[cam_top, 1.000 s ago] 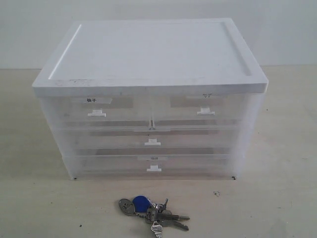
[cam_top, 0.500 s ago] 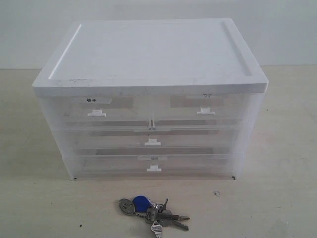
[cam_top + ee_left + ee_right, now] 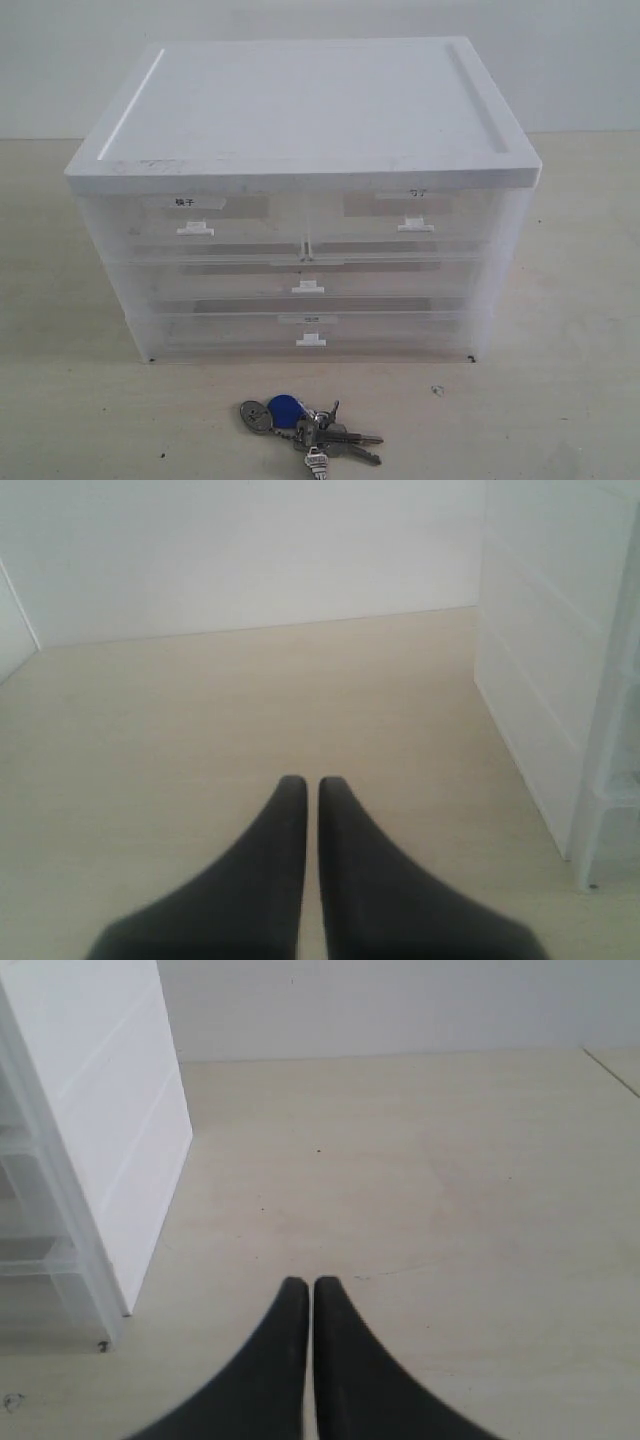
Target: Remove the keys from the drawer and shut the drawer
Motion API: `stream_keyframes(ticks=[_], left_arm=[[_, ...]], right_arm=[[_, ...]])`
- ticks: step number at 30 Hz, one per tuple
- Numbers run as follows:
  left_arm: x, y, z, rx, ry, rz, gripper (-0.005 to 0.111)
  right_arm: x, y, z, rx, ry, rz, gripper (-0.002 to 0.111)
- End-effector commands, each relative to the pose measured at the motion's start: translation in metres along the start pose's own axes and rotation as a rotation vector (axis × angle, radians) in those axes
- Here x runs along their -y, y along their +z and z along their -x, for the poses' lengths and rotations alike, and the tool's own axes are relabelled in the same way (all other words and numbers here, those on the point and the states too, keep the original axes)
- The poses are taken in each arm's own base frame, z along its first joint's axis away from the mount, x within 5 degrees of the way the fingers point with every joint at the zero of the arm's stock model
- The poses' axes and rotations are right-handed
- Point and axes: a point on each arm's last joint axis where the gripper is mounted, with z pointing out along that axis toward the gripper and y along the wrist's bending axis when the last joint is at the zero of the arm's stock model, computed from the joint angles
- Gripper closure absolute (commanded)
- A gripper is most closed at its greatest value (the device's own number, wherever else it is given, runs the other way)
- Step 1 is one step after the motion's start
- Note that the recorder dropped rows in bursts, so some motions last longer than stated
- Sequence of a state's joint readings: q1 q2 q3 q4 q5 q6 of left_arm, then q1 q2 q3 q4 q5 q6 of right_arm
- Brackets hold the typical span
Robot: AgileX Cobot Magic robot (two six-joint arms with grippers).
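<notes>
The keys (image 3: 308,427), silver with a round blue fob and a silvery tag, lie on the table in front of the drawer cabinet. The drawer (image 3: 415,222), the upper right half-width one with a faintly printed label and a white tab handle, sits flush with the cabinet front. Neither gripper shows in the exterior view. My left gripper (image 3: 304,782) is shut with nothing in it, over bare table beside the cabinet's side wall (image 3: 540,680). Beside the opposite side wall (image 3: 100,1130), my right gripper (image 3: 304,1282) is also shut and empty.
The white-topped cabinet (image 3: 300,110) holds a twin half-width drawer with a bold label (image 3: 195,222) and two full-width drawers (image 3: 308,285) below. A pale wall stands behind. Beige table (image 3: 560,400) spreads on both sides and in front.
</notes>
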State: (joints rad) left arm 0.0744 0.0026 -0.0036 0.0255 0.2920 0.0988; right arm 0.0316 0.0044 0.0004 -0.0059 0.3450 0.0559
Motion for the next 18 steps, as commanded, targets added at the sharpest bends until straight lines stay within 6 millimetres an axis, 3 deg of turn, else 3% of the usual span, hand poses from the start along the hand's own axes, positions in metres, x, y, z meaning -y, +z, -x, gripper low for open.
stream_keyframes(ticks=[1, 18], left_arm=[[0.0002, 0.0001, -0.0013, -0.004, -0.012, 0.0, 0.102], [0.0002, 0.0001, -0.0013, -0.004, -0.01, 0.0, 0.102]], right_arm=[[0.0002, -0.0004, 0.0006, 0.008, -0.001, -0.003, 0.109], [0.0002, -0.0004, 0.0006, 0.008, 0.011, -0.003, 0.109]])
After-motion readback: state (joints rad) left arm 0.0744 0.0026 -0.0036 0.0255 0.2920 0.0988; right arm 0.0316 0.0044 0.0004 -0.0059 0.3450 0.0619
